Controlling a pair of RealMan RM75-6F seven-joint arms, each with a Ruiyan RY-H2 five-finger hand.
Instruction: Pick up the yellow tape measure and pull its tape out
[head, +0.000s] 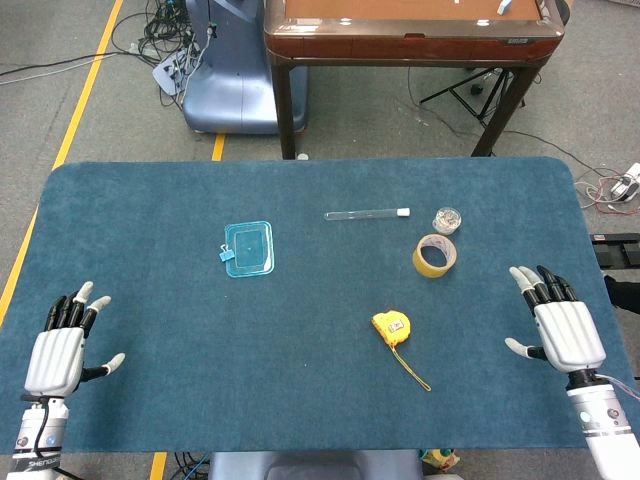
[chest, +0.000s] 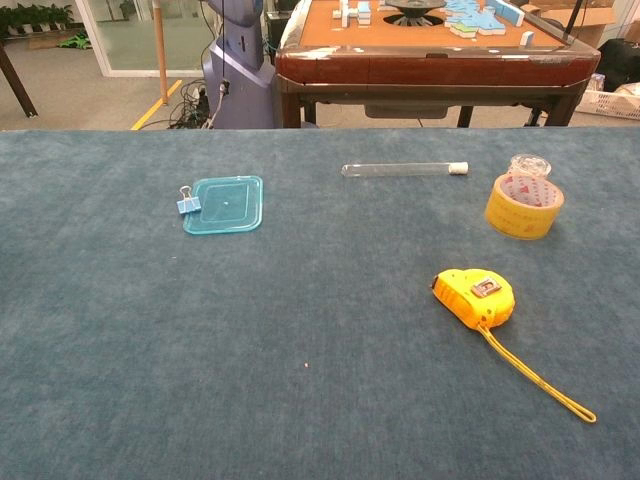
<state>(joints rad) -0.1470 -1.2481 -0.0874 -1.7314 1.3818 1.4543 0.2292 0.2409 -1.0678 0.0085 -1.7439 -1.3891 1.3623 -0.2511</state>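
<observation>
Tape measure (head: 391, 327) at ten o'clock of the nearer, empty, spread right hand (head: 561, 325); strap seemingly trailing toward five; left hand (head: 65, 343) likewise empty.

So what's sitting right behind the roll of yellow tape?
A small clear round container sits just behind the tape roll, apparently touching its far edge. Its lid shows, but the roll covers its lower part in the chest view, and its contents are too small to tell.
</observation>
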